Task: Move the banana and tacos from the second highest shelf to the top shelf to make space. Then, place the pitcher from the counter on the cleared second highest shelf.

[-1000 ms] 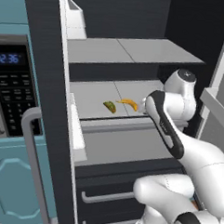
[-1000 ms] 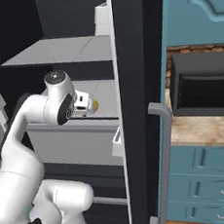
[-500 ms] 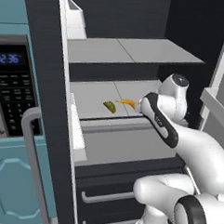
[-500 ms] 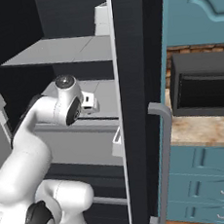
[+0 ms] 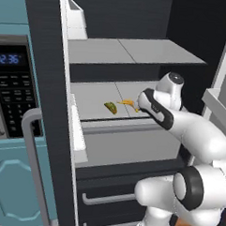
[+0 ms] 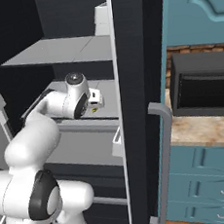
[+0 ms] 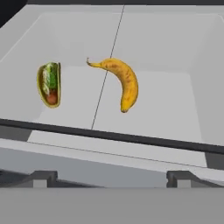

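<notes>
1. I am looking along my hand at the tacos [image 7: 49, 83], which are lying on the left of the second highest shelf [image 7: 166, 100].
2. The banana [image 7: 121, 82] is lying just beside the tacos, on their right, not touching them. It is sitting across the seam in the middle of the shelf.
3. My gripper [image 7: 111, 177] is hanging in front of the shelf's front rim with its two fingers spread wide apart. It is holding nothing.
4. My arm [image 5: 180, 123] is bending up from below and reaching into the open fridge. My hand is pointing in at the banana.
5. The top shelf [image 5: 132, 50] is sitting above.
</notes>
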Robot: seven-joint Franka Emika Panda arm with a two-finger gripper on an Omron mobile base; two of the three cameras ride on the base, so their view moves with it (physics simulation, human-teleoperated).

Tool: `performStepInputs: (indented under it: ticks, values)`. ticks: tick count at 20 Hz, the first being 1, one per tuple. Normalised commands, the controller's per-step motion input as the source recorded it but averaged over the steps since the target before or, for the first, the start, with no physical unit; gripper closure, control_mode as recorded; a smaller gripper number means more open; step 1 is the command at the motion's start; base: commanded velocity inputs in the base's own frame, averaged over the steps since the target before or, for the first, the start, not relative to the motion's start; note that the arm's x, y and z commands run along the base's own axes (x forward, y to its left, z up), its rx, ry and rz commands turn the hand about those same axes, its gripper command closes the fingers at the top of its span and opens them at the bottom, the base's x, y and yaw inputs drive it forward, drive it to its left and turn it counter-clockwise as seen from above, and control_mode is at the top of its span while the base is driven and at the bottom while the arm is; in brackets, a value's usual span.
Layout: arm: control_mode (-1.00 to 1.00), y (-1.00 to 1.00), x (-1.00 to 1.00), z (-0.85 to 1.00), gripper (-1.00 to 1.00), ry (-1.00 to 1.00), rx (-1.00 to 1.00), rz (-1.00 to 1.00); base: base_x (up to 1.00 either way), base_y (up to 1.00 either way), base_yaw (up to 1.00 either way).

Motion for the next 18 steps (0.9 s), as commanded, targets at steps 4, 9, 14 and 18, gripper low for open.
performStepInputs:
  ticks: [4, 9, 14, 18]
  values:
    - [-1.0, -0.1, 0.43, -0.24, -1.0, 0.0, 0.0, 0.02, 0.0, 0.0, 0.0]
    - [-1.0, 0.0, 0.45, -0.3, -1.0, 0.0, 0.0, 0.02, 0.0, 0.0, 0.0]
    - [-1.0, 0.0, 0.47, -0.32, -1.0, 0.0, 0.0, 0.02, 0.0, 0.0, 0.0]
    - [-1.0, 0.0, 0.45, -0.29, -1.0, 0.0, 0.0, 0.01, 0.0, 0.0, 0.0]
